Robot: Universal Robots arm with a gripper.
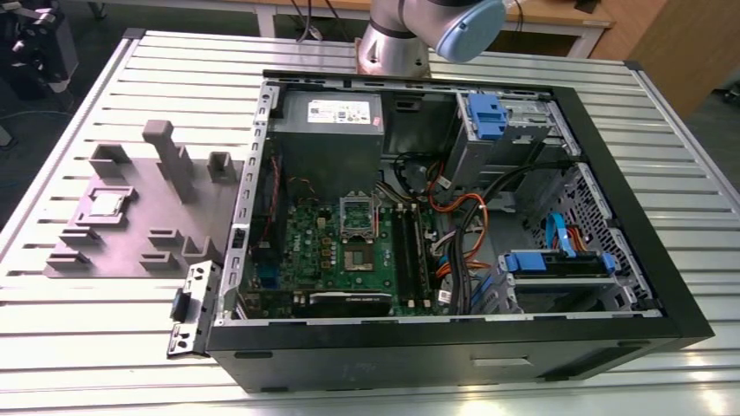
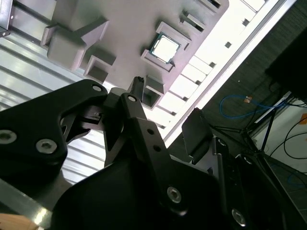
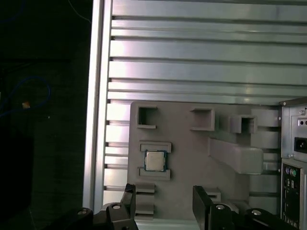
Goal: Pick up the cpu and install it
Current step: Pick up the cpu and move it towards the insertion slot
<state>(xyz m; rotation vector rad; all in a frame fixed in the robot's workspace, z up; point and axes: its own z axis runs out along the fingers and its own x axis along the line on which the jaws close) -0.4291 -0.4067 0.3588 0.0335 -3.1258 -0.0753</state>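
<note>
Resting in a shallow square recess of the grey fixture plate [image 1: 116,260], the cpu [image 1: 107,204] lies silver face up; the plate sits on the slatted metal table [image 1: 93,347], at the exterior view's left of the open computer case [image 1: 463,355]; the motherboard [image 1: 347,260] lies flat inside the case, its socket [image 1: 356,217] well apart from the cpu; the arm [image 1: 405,35] rises at the table's far edge; in both wrist views the tool [image 3: 163,190] hangs above the fixture plate, its two dark fingers spread and nothing between them, well above the cpu but not touching it.
</note>
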